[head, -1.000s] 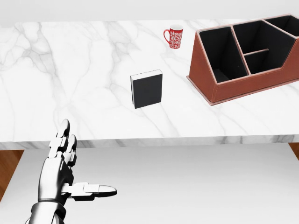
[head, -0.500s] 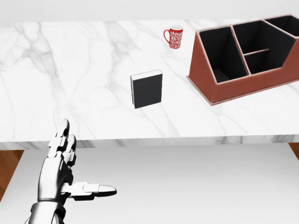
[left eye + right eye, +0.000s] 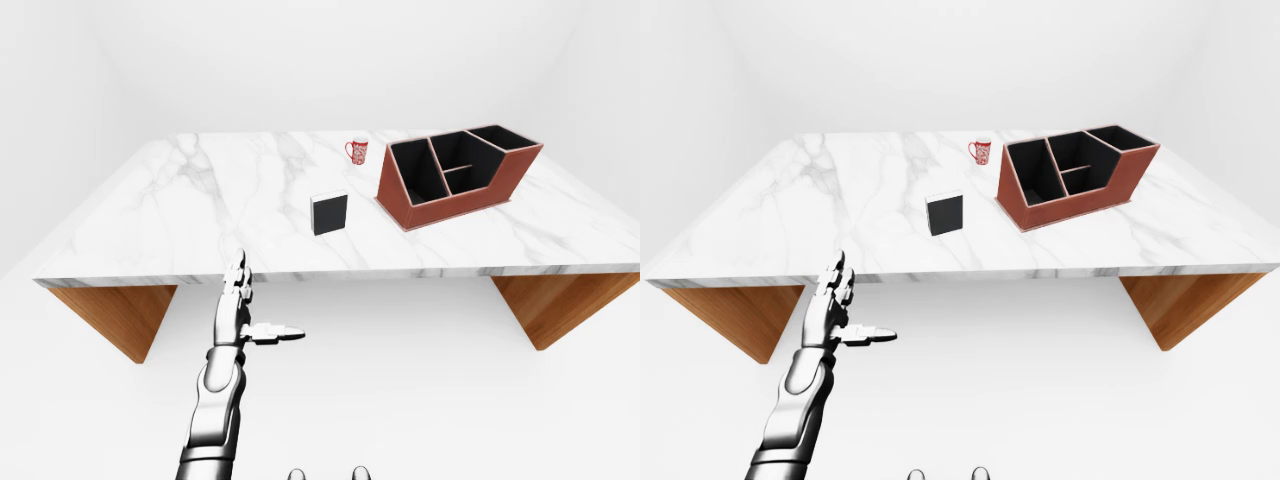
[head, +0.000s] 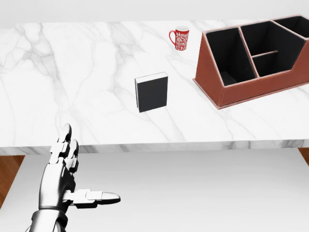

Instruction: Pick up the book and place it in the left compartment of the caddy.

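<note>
Nothing had moved since the earlier frames: my left hand [image 4: 72,179] hung below the table's [image 4: 58,87] near edge at the head view's lower left, fingers [image 4: 65,145] spread and released, thumb pointing right, grasping nothing. The book [image 4: 151,92] stood upright on the marble, well apart from that hand and left of the caddy [image 4: 256,87], whose compartments sat empty, a red mug [image 4: 180,37] beyond. My right hand was out of view.

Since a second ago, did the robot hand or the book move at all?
Nothing visibly changed. The left hand still hangs open below the table edge, touching nothing. The book, mug and caddy sit where they were.
</note>
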